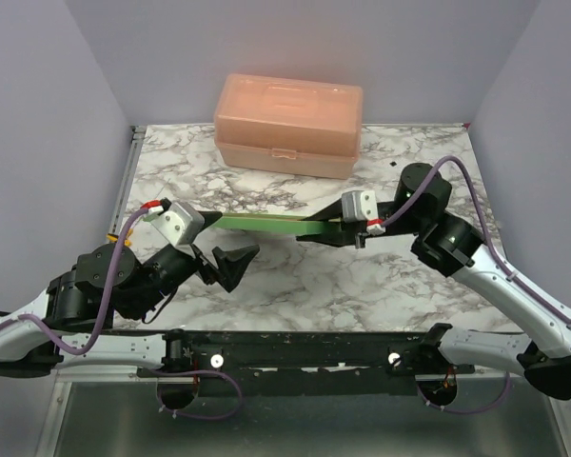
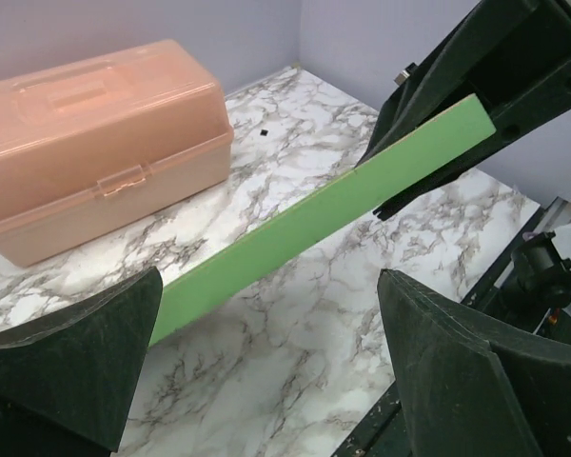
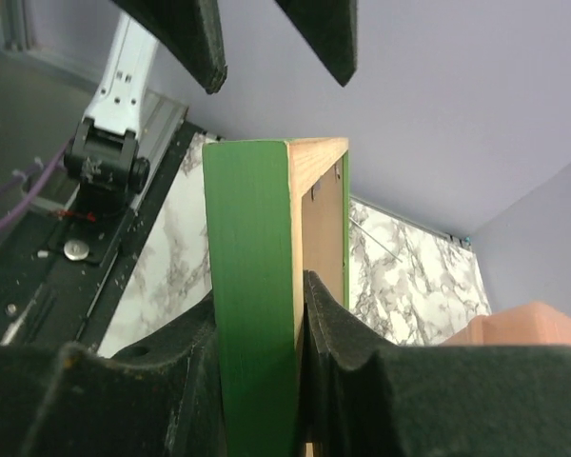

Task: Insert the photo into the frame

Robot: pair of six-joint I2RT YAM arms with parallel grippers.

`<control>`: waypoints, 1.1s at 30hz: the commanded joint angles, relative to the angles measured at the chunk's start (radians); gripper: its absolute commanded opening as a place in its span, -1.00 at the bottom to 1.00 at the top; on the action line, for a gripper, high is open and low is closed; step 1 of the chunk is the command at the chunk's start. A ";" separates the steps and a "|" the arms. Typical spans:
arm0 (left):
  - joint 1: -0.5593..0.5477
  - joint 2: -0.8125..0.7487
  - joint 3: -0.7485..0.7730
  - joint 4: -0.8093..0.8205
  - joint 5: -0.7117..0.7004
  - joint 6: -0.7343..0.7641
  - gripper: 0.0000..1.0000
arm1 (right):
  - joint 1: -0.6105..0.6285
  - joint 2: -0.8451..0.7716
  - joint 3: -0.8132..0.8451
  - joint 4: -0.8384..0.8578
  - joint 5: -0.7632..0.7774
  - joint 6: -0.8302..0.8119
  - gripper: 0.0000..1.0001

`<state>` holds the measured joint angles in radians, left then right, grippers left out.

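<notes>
The frame (image 1: pixel 266 225) is held on edge above the marble table, green side showing. My right gripper (image 1: pixel 358 228) is shut on its right end. In the right wrist view the jaws (image 3: pixel 257 324) clamp the green rail (image 3: pixel 252 257), with pale wood and a brown backing board (image 3: pixel 324 228) behind it. My left gripper (image 1: pixel 225 263) is open and empty just in front of the frame's left end. In the left wrist view (image 2: pixel 271 286) the green edge (image 2: pixel 333 205) runs past its left finger (image 2: pixel 86 352). The photo is out of view.
A peach plastic box (image 1: pixel 288 124) stands closed at the back middle of the marble table (image 1: pixel 295 281); it also shows in the left wrist view (image 2: pixel 86 143). A black rail (image 1: pixel 305 347) runs along the near edge. Grey walls enclose the sides and back.
</notes>
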<state>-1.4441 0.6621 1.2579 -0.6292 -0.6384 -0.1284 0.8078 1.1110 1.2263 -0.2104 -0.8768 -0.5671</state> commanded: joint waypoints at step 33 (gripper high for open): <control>0.298 0.201 -0.202 0.103 0.243 -0.501 0.97 | -0.136 0.179 -0.407 0.268 0.111 1.085 -0.99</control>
<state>-1.1866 0.8906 1.1000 -0.5625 -0.4770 -0.5274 0.6876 1.2377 0.8864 0.2264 -0.6899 0.3420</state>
